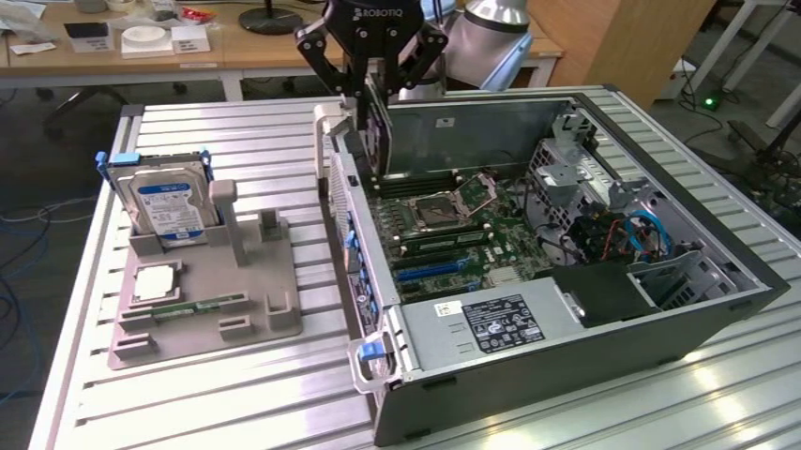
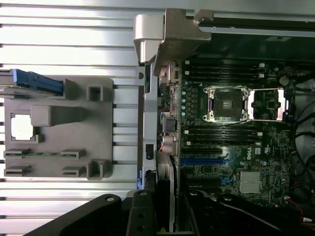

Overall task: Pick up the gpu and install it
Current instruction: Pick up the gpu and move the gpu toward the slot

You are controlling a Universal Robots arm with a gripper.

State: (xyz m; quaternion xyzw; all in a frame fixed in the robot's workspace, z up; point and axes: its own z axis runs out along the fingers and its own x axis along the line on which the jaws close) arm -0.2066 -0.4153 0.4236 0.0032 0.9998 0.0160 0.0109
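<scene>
Black claw [image 1: 375, 94] (Robotiq-marked) around gpu [image 1: 373, 141]

Upright gpu [image 1: 373, 141] clamped in the gripper [image 1: 373, 92] over the open computer case [image 1: 538, 384], at its eleven o'clock corner, hard drive [image 1: 169, 202] standing in grey holder [image 1: 250, 309] at nine o'clock

The gripper [image 1: 375, 89] is matte black, and the white ROBOTIQ lettering across its body reads right way up in the exterior view. Its fingers [image 1: 319, 56] are built from flat black links with rounded ends and round pivot pins at the joints. The arm [image 1: 489, 42] is smooth silver-grey with a paler rounded cap.
</scene>
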